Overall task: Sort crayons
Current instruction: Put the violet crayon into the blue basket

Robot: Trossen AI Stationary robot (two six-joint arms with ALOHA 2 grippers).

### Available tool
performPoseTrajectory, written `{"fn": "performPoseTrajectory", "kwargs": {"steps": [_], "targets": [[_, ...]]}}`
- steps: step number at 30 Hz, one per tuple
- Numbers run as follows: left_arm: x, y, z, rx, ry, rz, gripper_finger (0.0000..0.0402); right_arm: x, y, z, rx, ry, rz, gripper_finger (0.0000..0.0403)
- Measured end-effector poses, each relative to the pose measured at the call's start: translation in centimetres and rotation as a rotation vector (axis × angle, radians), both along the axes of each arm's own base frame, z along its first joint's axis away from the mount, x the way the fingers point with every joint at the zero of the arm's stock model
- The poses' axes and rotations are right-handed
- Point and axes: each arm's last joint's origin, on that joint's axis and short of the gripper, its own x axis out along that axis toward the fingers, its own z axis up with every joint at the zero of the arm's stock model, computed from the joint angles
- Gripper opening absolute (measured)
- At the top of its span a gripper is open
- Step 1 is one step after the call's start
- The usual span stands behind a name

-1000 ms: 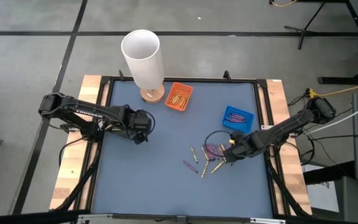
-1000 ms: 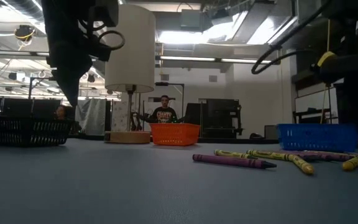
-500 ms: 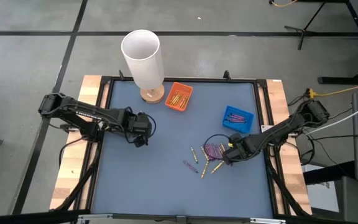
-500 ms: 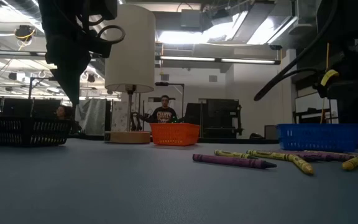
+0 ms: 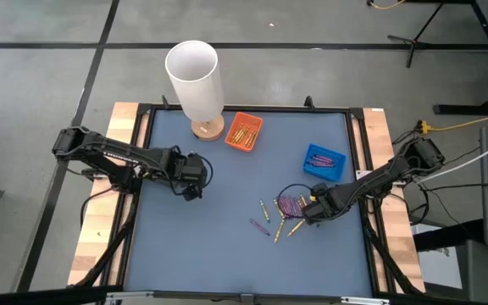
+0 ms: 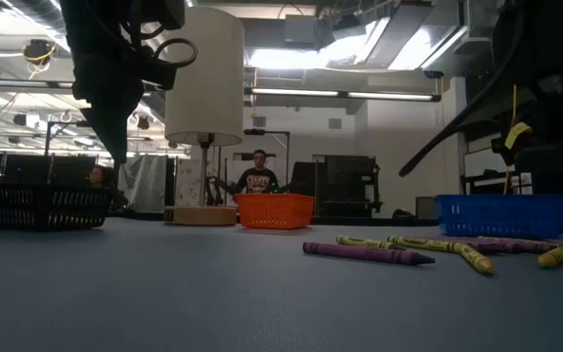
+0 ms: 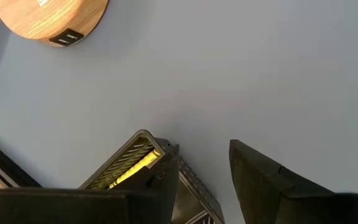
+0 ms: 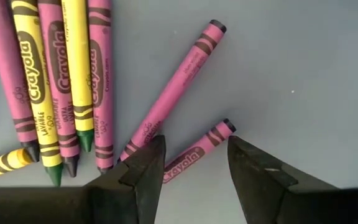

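Surface: blue-grey table mat in a black frame with wooden side boards, on a grey floor.
Background: low view looks into a lit workshop; a seated person shows far off behind the orange tray.
Lamp: tall white cylindrical lamp on a round wooden base, at the far left of the mat.
Orange tray: small orange plastic basket, just right of the lamp base, with yellow crayons lying in it.
Blue tray: small blue plastic basket, right of the orange one and nearer, with purple sticks in it.
Loose crayons: scatter of thin yellow and purple wax crayons on the mat's right half, near side of the blue tray; the right wrist view shows a row of purple and yellow ones side by side and two purple ones lying apart at an angle.
Right gripper: dark two-finger right gripper low over the scatter's right edge; jaws apart, a purple crayon's end lies between the fingertips, not clamped.
Left gripper: dark two-finger left gripper hangs partly over a black basket on the left side, well apart from the loose crayons; jaws apart, a yellow crayon shows in the basket beside one finger.
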Motion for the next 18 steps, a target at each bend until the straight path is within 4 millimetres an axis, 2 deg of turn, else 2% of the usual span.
{"fn": "performPoseTrajectory", "kwargs": {"steps": [6, 18], "targets": [[0.01, 0.0, 0.0, 0.0, -0.001, 0.0, 0.0124, 0.06, 0.04, -0.04, 0.006, -0.006, 0.001, 0.0168], [0.01, 0.0, 0.0, 0.0, -0.001, 0.0, 0.0124, 0.17, 0.09, -0.1, 0.013, -0.016, 0.002, 0.0084]]}}
